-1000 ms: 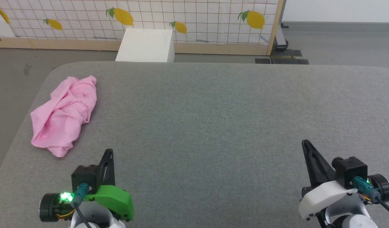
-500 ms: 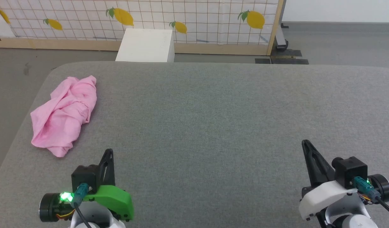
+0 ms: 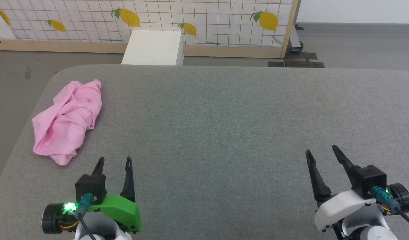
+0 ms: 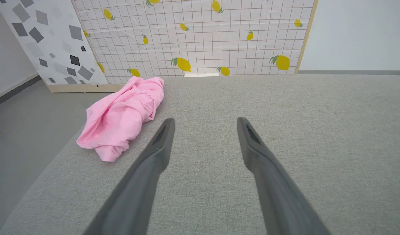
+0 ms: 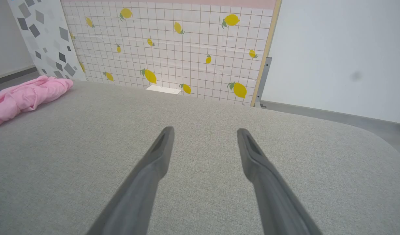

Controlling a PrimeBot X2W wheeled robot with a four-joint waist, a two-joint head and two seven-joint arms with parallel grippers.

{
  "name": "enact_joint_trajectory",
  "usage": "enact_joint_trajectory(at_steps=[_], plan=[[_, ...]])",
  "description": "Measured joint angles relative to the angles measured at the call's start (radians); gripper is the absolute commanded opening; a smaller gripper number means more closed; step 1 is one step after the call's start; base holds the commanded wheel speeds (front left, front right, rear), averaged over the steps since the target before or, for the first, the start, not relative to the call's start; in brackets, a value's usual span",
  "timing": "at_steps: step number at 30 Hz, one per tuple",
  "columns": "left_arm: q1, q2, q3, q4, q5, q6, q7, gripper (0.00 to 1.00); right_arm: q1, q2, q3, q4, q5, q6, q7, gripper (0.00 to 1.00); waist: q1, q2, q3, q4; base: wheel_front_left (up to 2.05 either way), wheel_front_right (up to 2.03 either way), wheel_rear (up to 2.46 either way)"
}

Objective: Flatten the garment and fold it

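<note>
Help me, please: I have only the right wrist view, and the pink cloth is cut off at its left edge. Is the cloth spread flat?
Observer: No. The garment lies in a crumpled heap, close to the left edge of the table.
Operator: Is the left gripper holding it?
Observer: No. The left gripper is open and apart from the garment, which lies ahead of it and to its left.
Operator: What is the white strip that I see beyond the far edge?
Observer: It is the top of a white box that stands on the floor, in front of the lemon-patterned panel.
</note>
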Motion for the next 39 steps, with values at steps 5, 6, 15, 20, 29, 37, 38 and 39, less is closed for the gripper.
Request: enact_joint_trajectory(at_steps=[5,6,15,20,29,37,38,39], plan=[[0.0,0.0,0.0,0.0,0.0,0.0,0.0,1.0,0.0,0.0,0.0,0.0,0.0,0.0,0.0,1.0,0.0,0.0,0.0,0.0,0.0,0.0,0.0],[0.0,0.0,0.0,0.0,0.0,0.0,0.0,1.0,0.0,0.0,-0.001,0.0,0.0,0.0,0.0,1.0,0.0,0.0,0.0,0.0,0.0,0.0,0.0],[0.0,0.0,-0.002,0.001,0.0,0.0,0.0,1.0,0.0,-0.001,-0.004,0.0,0.0,0.0,0.0,1.0,0.0,0.0,0.0,-0.001,0.0,0.0,0.0],[0.0,0.001,-0.003,0.004,0.0,0.0,-0.001,1.0,0.0,-0.001,-0.004,0.0,0.0,0.0,0.0,1.0,0.0,0.0,-0.002,-0.002,0.0,0.0,0.0],[0.0,0.001,-0.007,0.007,-0.002,0.0,-0.001,1.0,0.0,-0.001,-0.004,0.0,0.0,0.0,0.0,1.0,0.0,0.0,-0.003,-0.002,0.0,0.0,0.0],[0.0,0.003,-0.011,0.012,-0.002,0.0,-0.001,1.0,0.0,-0.001,-0.005,-0.002,0.003,0.0,0.002,1.0,0.0,0.0,-0.003,-0.002,0.0,0.0,0.0],[0.0,0.003,-0.011,0.012,-0.002,0.0,-0.001,1.0,0.0,-0.001,-0.006,-0.003,0.003,0.0,0.002,1.0,0.0,0.0,-0.003,-0.002,0.0,0.0,0.0],[0.0,0.004,-0.011,0.012,-0.002,0.001,-0.001,1.0,0.0,-0.001,-0.006,-0.004,0.003,0.0,0.002,1.0,0.0,0.0,-0.002,-0.001,0.0,0.0,0.0]])
